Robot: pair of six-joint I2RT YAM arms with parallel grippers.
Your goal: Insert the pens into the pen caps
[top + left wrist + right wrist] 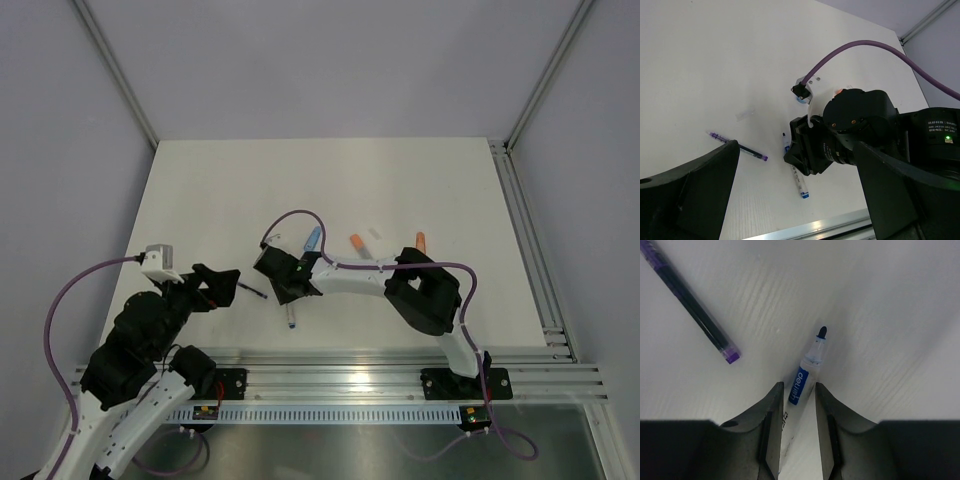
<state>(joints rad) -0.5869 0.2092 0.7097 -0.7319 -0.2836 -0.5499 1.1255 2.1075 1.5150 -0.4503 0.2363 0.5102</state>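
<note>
A white pen (805, 377) with a blue label and a dark tip lies near the table's front, its blue end (804, 195) towards the rail. My right gripper (796, 390) is down over it, fingers (772, 410) on either side of the barrel with a narrow gap left, and it is closing. A thin dark purple pen (250, 290) (690, 300) lies just to the left. My left gripper (228, 285) hovers wide open beside the purple pen (740, 147), holding nothing. A light blue cap (312, 238), an orange cap (356, 241) and a clear cap (374, 232) lie behind the right arm.
An orange-ended piece (421, 240) pokes out behind the right arm's elbow (430, 295). A purple cable (290, 218) loops above the right wrist. The metal rail (350, 375) runs along the near edge. Another small clear cap (745, 114) lies past the purple pen.
</note>
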